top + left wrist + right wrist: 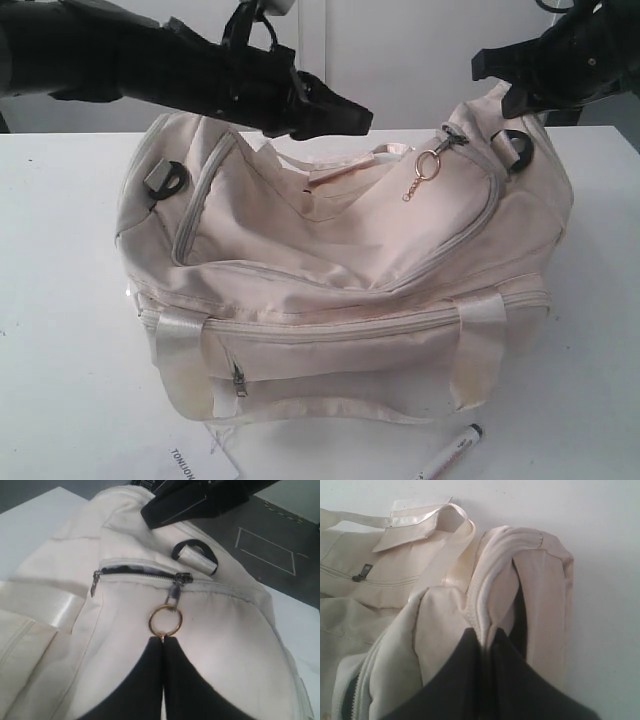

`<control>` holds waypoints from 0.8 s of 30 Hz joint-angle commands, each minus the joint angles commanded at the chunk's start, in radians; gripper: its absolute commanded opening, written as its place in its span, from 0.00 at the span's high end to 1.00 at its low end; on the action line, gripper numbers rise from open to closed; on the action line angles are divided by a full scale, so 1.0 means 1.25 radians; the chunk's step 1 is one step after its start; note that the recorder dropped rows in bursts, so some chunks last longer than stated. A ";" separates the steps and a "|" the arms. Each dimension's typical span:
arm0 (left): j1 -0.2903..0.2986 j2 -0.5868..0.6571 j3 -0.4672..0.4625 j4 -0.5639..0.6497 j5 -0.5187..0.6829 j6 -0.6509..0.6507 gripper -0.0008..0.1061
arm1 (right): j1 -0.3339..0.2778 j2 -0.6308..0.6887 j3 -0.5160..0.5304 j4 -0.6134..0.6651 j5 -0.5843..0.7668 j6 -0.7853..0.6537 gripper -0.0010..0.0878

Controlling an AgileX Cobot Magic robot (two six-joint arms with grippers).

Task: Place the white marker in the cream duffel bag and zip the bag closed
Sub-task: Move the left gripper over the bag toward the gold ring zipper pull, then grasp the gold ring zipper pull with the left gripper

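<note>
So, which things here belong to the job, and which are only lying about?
Belong to the job:
cream duffel bag
white marker, on the table outside the bag
gold keyring on the zip pull

Only lying about:
paper tag with black letters

The left arm reaches in from the left of the exterior view and slopes gently down toward the middle. The left gripper points to the right with its jaws pressed flat together. It has nothing between them and hangs in the air. The right arm enters from the upper right, its wrist angled down and to the left. The right gripper is clamped, its two dark fingers pinching a raised fold at the end of the bag.
</note>
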State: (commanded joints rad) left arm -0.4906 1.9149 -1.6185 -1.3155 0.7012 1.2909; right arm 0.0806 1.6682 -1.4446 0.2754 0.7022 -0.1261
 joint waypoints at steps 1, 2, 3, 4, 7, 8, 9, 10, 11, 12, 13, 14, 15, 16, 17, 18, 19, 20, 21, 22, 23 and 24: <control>-0.006 0.011 -0.014 0.000 -0.003 0.007 0.99 | 0.000 0.000 0.000 0.000 0.000 0.000 0.99; -0.011 0.021 -0.028 0.000 -0.001 0.019 0.99 | 0.000 0.000 0.000 0.000 0.000 -0.002 0.99; -0.014 0.030 -0.039 0.000 0.002 0.030 0.99 | 0.000 0.000 0.000 0.000 0.000 -0.002 0.99; -0.018 0.041 -0.050 0.002 0.003 0.045 0.99 | 0.000 0.000 0.000 0.000 0.000 -0.002 0.99; -0.039 0.060 -0.069 0.021 0.005 0.115 0.97 | 0.000 0.000 0.000 0.000 0.000 -0.002 0.99; -0.048 0.063 -0.070 0.033 0.000 0.145 0.93 | 0.000 0.000 0.000 0.000 0.000 -0.002 0.99; -0.057 0.063 -0.070 0.045 -0.005 0.175 0.88 | 0.000 0.000 0.000 0.000 0.000 -0.002 0.99; -0.064 0.065 -0.070 0.056 -0.014 0.197 0.82 | 0.000 0.000 0.000 -0.002 0.000 -0.002 0.99; -0.072 0.065 -0.070 0.070 -0.024 0.217 0.76 | 0.000 0.000 0.000 -0.002 0.000 -0.002 0.99; -0.079 0.065 -0.070 0.084 -0.042 0.232 0.69 | 0.000 0.000 0.000 -0.002 0.000 -0.002 0.99; -0.084 0.065 -0.070 0.092 -0.061 0.241 0.64 | 0.000 0.000 0.000 -0.002 0.000 -0.002 0.99; -0.090 0.065 -0.070 0.092 -0.084 0.242 0.58 | 0.000 0.000 0.000 -0.002 0.000 -0.002 0.99; -0.092 0.065 -0.070 0.092 -0.106 0.244 0.54 | 0.000 0.000 0.000 -0.002 0.000 -0.002 0.99; -0.096 0.065 -0.070 0.092 -0.123 0.245 0.52 | 0.000 0.000 0.000 -0.002 0.000 -0.002 0.99; -0.098 0.065 -0.070 0.092 -0.141 0.245 0.50 | 0.000 0.000 0.000 -0.002 0.000 -0.002 0.99; -0.098 0.067 -0.070 0.092 -0.150 0.245 0.50 | 0.000 0.000 0.000 -0.002 0.000 -0.002 0.99; -0.098 0.067 -0.070 0.092 -0.152 0.245 0.50 | 0.000 0.000 0.000 -0.002 0.000 -0.002 0.99; -0.098 0.068 -0.070 0.094 -0.152 0.248 0.50 | 0.000 0.000 0.000 -0.002 0.000 -0.002 0.99; -0.098 0.070 -0.070 0.100 -0.152 0.248 0.50 | 0.000 0.000 0.000 -0.002 0.000 -0.002 0.99; -0.098 0.074 -0.070 0.109 -0.152 0.248 0.50 | 0.000 0.000 0.000 -0.002 0.000 -0.002 0.99; -0.098 0.077 -0.070 0.115 -0.152 0.248 0.50 | 0.000 0.000 0.000 -0.002 0.000 -0.002 0.99; -0.098 0.079 -0.070 0.115 -0.151 0.248 0.50 | 0.000 0.000 0.000 -0.002 0.000 -0.002 0.99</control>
State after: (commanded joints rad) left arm -0.6128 2.0137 -1.7063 -1.1719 0.5128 1.6004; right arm 0.0806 1.6682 -1.4446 0.2734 0.7019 -0.1281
